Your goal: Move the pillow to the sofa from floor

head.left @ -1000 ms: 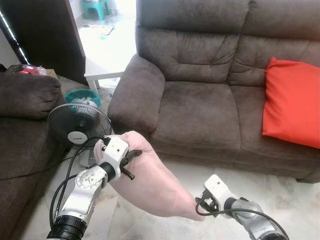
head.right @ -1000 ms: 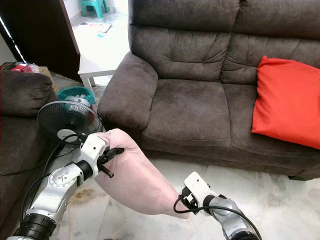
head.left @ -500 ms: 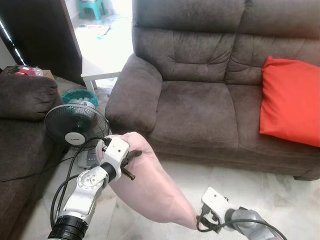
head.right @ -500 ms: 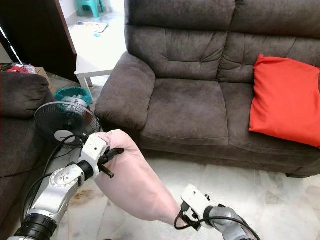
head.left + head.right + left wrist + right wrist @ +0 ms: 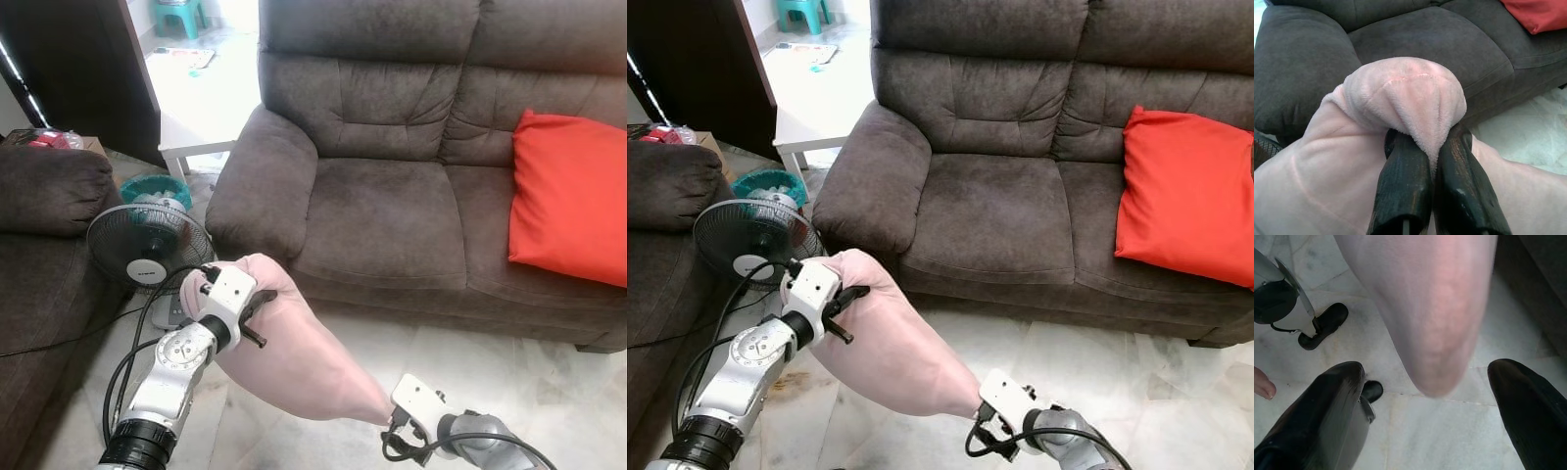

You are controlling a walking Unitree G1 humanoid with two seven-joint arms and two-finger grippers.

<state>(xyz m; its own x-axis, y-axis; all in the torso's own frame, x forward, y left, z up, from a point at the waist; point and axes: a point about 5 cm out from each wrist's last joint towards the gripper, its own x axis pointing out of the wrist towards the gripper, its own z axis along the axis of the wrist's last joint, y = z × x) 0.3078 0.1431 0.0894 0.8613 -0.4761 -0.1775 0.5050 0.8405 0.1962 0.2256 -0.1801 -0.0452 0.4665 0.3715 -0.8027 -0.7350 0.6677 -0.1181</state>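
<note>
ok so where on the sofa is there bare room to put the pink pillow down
The left seat, between the armrest and the red cushion, is bare. The right seat is crowded by that cushion. The left end effector is shut on the pillow; the right end effector is open under its lower corner.

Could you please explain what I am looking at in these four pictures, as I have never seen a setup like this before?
This is a humanoid robot in a living room. The two wide pictures come from a stereo camera on its head, looking down at its own silver arms. The two close-ups come from cameras on its wrists, looking along each gripper's black fingers.

The left gripper is shut on a corner of a pink pillow, held up off the tiled floor; the left wrist view shows its fingers pinching the plush fabric. The right gripper is open, with the pillow's other end hanging between its fingers.

Ahead stand a brown sofa with a red cushion, and a floor fan.
</note>
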